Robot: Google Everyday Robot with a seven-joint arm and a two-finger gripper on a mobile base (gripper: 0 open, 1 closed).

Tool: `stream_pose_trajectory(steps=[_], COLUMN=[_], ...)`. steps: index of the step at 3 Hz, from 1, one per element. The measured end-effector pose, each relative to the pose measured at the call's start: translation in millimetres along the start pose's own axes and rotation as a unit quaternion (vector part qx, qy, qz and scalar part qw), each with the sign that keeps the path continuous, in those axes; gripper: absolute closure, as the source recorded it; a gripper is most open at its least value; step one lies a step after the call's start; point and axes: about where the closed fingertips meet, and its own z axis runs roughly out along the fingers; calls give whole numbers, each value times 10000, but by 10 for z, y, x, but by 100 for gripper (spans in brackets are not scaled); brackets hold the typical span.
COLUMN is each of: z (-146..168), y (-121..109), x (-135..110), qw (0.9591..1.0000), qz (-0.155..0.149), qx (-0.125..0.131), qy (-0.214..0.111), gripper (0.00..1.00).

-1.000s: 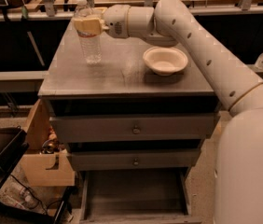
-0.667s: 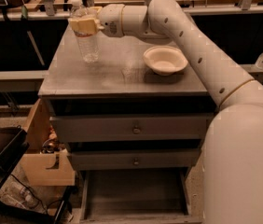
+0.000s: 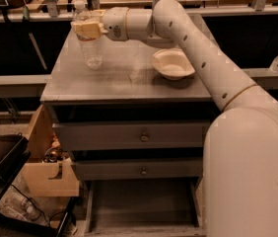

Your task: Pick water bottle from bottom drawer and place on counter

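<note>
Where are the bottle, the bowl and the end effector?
bottle [image 3: 92, 51], camera view, its clear ribbed body
bowl [image 3: 172, 64], camera view, its pale inside
end effector [image 3: 87, 27], camera view, its tip at the bottle's neck

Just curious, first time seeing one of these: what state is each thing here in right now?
water bottle: upright on the counter, capped
tool: at the bottle's upper part
bottom drawer: pulled open
two upper drawers: shut
bowl: upright, empty

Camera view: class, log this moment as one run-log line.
gripper: shut on water bottle near top | water bottle: upright on counter | bottom drawer: open | bowl: on counter, apart
</note>
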Motion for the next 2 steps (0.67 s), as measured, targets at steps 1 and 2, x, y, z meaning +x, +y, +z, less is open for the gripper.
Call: stream_pose_trajectory(steps=[1,2], z=[45,92], y=[-3,9], x=[114,216], qw=[9996,9988], qz=[249,462], qx=[-103,-183], qy=[-83,-46], gripper=[100,100])
